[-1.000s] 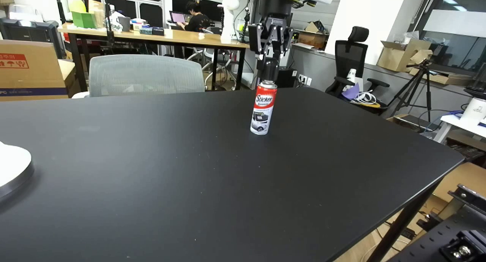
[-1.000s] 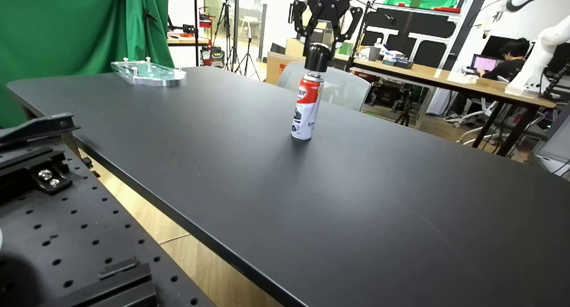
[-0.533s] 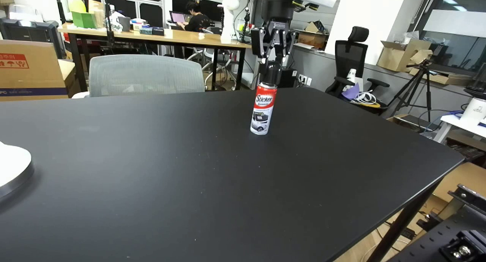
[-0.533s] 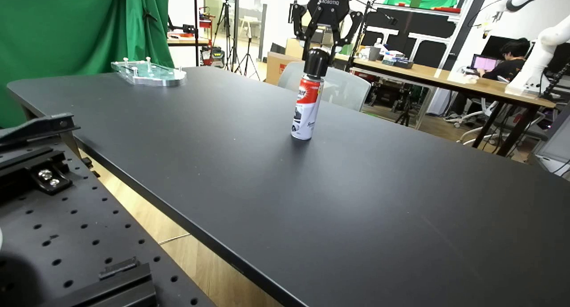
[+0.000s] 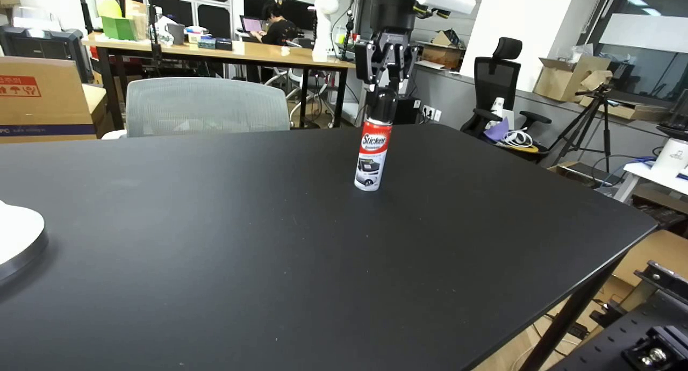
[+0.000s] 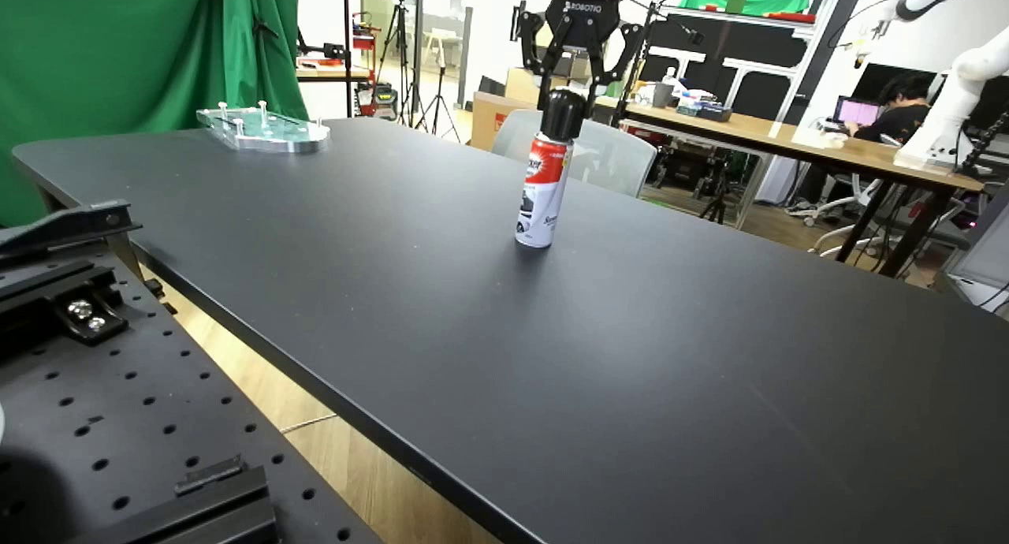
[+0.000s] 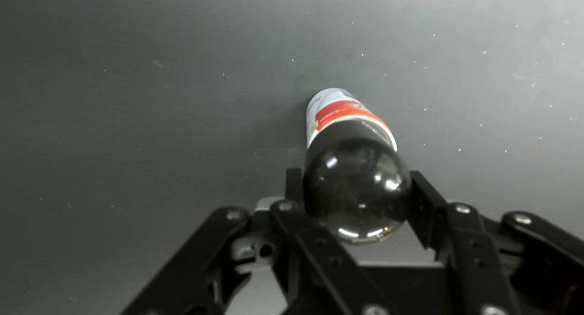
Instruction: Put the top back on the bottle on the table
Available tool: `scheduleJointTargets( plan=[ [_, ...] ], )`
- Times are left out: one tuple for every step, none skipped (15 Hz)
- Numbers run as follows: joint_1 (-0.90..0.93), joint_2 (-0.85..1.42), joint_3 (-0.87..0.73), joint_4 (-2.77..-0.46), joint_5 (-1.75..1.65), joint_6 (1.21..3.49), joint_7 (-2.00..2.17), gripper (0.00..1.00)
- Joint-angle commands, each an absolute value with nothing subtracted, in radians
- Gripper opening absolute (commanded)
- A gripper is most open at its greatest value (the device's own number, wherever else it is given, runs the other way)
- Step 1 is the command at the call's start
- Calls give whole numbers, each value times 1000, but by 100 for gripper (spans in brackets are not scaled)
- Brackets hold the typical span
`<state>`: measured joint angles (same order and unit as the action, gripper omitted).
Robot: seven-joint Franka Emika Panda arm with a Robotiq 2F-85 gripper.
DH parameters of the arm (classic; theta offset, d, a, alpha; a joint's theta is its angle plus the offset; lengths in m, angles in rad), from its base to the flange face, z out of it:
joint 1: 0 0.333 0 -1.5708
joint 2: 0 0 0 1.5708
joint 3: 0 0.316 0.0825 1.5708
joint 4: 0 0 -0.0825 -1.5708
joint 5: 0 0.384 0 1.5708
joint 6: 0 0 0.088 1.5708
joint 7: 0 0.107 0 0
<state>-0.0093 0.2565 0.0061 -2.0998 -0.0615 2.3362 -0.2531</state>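
Fingers [image 7: 426, 207] have the black cap [image 7: 356, 187] pinched, contact left and right of it in my wrist view. Cap is on top of the bottle [image 5: 372, 156], lower edge down by the bottle's shoulder, pale rim showing under it; from my seat I can't tell if it's pressed fully home. Bottle: white, red label up top, upright on the black desk [image 5: 269, 252] in both exterior views. Fingers reach down from above.

Also on the desk, well apart from the bottle: see-through plate with upright pegs [image 6: 272, 132], green curtain [image 6: 118, 79] behind it; in an exterior view, white rounded thing [image 5: 21, 236] cut by the frame edge, can't say what. Mesh chair [image 5: 207, 107] past the far edge. Background: cardboard box [image 5: 43, 102], wood-topped bench [image 5: 258, 56], person [image 5: 280, 29] seated at a laptop [image 5: 251, 24]. Black perforated panel [image 6: 130, 406] in the near corner of an exterior view.
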Motion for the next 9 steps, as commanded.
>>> scheduleJointTargets(
  plan=[
    [-10, 246, 8, -2117, -75, 2352, -230, 32],
    [-11, 245, 9, -2119, -71, 2348, -234, 32],
    [-11, 244, 10, -2122, -70, 2347, -235, 32],
    [-11, 242, 10, -2124, -69, 2345, -235, 32],
    [-11, 241, 11, -2124, -68, 2341, -235, 32],
    [-11, 241, 11, -2125, -69, 2341, -234, 32],
    [-10, 241, 10, -2125, -71, 2340, -233, 32],
    [-10, 241, 10, -2123, -70, 2336, -234, 75],
    [-11, 241, 10, -2123, -69, 2335, -235, 84]
  ],
)
